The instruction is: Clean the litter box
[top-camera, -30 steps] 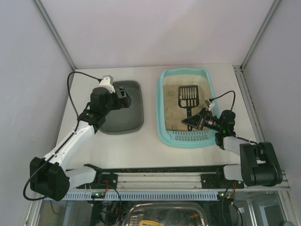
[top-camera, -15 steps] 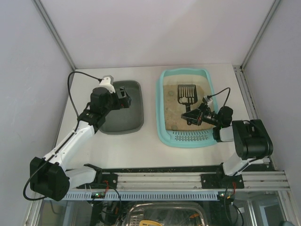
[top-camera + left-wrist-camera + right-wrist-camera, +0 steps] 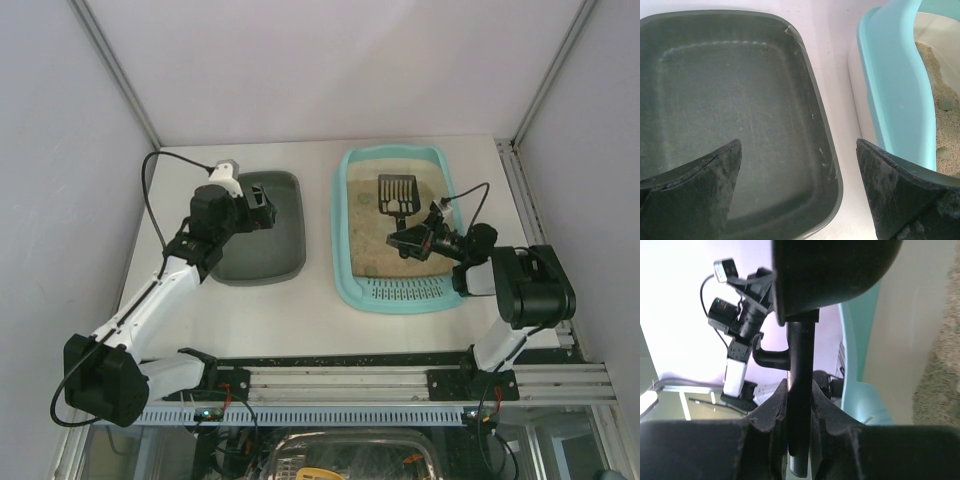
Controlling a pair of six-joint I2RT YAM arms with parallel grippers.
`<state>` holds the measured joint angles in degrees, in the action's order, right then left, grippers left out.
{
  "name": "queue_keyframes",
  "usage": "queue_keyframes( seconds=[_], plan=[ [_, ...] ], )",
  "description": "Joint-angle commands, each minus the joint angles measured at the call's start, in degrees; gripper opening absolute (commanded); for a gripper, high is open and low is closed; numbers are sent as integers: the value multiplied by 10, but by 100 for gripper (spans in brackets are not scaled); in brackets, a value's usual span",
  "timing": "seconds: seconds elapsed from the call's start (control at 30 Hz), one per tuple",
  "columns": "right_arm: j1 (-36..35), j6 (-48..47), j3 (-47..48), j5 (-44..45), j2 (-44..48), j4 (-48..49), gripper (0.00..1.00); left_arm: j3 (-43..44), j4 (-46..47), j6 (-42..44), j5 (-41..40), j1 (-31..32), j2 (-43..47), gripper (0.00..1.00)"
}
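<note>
On a white table (image 3: 300, 310) between pale walls, the turquoise litter box (image 3: 341, 235) sits right of centre. Its long axis runs away from the arms, with the slotted grille (image 3: 405, 291) nearest them. The right gripper (image 3: 403, 243) clamps the black scoop (image 3: 396, 192) by its handle above the litter. The left gripper (image 3: 265, 207) hangs wide open over the dark grey tray (image 3: 265, 262).

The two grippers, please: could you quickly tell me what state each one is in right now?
Left gripper: open, empty, over the dark tray.
Right gripper: shut on the handle of the black scoop, over the litter box.
</note>
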<state>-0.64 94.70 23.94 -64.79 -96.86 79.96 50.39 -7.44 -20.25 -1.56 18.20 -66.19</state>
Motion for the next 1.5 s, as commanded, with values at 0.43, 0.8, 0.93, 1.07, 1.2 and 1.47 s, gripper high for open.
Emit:
queue_keyframes(
  seconds=[0.43,0.8,0.93,1.07,1.2,1.47],
  plan=[
    [-51,-222,90,-4,109,-371,0,71,-61,26,-58,-41,-13,100],
    [-201,-543,378,115,127,-942,0,171,-123,-5,3,-262,-62,100],
    [-282,-641,572,230,32,-1139,0,213,-148,-11,-4,-281,-78,100],
    [-375,-726,759,403,-89,-1310,0,223,-148,-14,-6,-281,-80,100],
    [-444,-760,890,573,-192,-1405,0,219,-149,2,-17,-283,-81,100],
    [-530,-801,1038,816,-294,-1475,0,161,-129,29,-16,-285,-57,100]
  ],
)
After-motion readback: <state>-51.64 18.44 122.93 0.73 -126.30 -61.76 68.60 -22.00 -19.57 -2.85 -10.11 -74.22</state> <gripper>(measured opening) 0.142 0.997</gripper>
